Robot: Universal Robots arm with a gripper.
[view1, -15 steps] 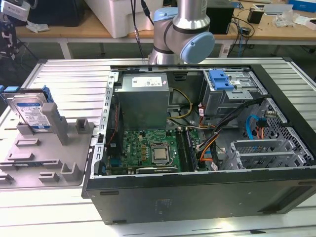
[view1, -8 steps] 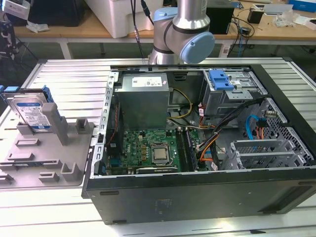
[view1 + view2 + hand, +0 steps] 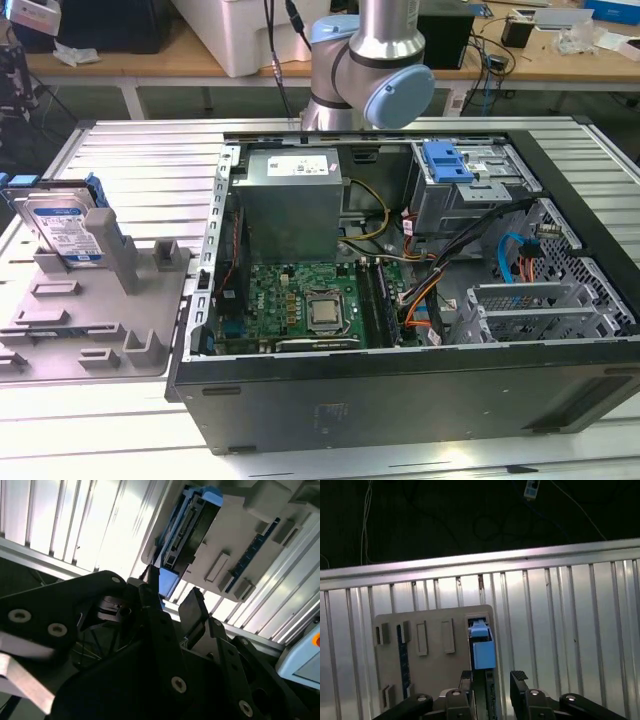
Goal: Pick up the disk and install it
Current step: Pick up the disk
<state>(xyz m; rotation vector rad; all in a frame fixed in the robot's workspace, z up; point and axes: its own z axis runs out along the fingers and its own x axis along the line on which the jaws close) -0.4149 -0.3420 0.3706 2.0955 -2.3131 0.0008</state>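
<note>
While open and empty, hangs above the disk, upright at the exterior view's left, thin edge between fingers of the gripper.

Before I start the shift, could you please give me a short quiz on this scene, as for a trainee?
1. True or false: the disk lies inside the case.
2. In both wrist views the gripper is: A) open, B) shut on the disk, C) shut on a cable.
3. Fill in: in the exterior view the disk stands to the ____ of the case.

Key:
1. False: it stands upright in the grey holder, outside the case.
2. A
3. left
</note>
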